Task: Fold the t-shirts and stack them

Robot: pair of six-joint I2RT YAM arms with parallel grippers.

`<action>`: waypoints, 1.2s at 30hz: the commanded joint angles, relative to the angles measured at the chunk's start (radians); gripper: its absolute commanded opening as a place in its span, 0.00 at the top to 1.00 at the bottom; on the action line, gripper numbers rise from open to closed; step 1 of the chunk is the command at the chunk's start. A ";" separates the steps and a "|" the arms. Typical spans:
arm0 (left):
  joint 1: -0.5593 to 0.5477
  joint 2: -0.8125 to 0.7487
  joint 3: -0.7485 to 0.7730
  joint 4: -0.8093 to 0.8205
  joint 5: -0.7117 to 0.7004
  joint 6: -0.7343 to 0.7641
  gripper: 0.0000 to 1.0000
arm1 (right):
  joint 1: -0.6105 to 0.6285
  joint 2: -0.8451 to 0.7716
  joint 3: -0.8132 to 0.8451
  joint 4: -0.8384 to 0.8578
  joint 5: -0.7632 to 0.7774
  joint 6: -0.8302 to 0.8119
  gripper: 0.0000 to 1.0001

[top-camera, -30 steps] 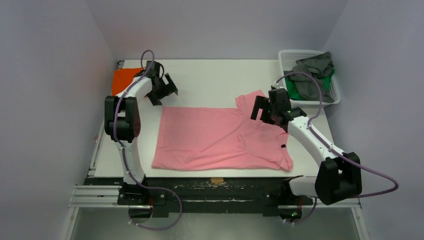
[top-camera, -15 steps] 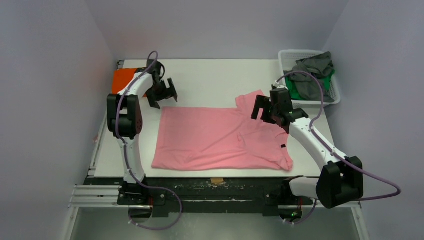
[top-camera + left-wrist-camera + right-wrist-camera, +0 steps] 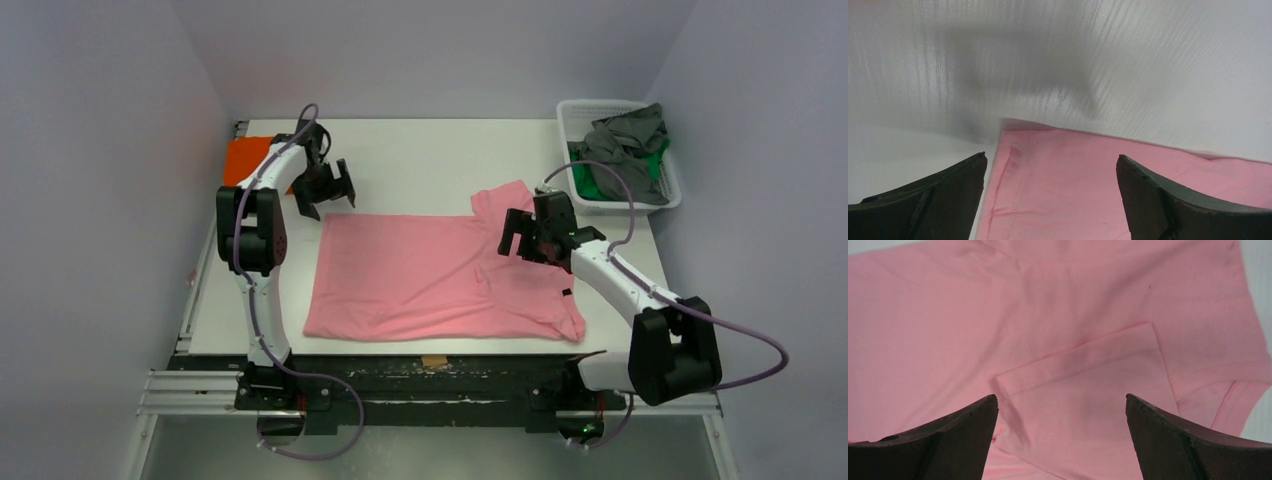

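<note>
A light pink t-shirt (image 3: 420,280) lies spread flat in the middle of the table, its far-right sleeve (image 3: 500,200) sticking out toward the back. My left gripper (image 3: 328,200) hangs open just over the shirt's far-left corner (image 3: 1018,135), with nothing between its fingers (image 3: 938,200). My right gripper (image 3: 515,243) is open above the shirt's right part, and its wrist view shows a folded-over flap of pink cloth (image 3: 1088,385) below it. A folded bright orange t-shirt (image 3: 243,158) lies at the far left. Grey (image 3: 625,135) and green (image 3: 592,180) t-shirts sit bunched in a basket.
The white basket (image 3: 672,190) stands at the table's far-right corner. The white table (image 3: 420,160) shows bare behind the pink shirt. Lilac walls close in on both sides and the back. A black rail runs along the near edge.
The left gripper has shifted a little nearer, to the pink shirt's far-left corner. The right gripper has slid slightly nearer over the shirt. Both stay open.
</note>
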 commanded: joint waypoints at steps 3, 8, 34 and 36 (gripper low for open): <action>0.000 -0.045 -0.021 0.021 0.012 -0.049 0.02 | -0.001 0.112 -0.050 0.031 -0.012 0.096 0.04; 0.000 -0.054 -0.025 0.031 0.003 -0.075 0.02 | -0.009 0.228 -0.031 -0.006 0.075 0.127 0.04; -0.094 0.018 0.054 -0.016 -0.034 -0.236 0.10 | -0.228 0.241 -0.004 -0.104 0.093 0.074 0.03; -0.101 0.031 0.059 -0.017 -0.041 -0.238 0.12 | -0.228 0.232 -0.004 -0.105 0.092 0.071 0.03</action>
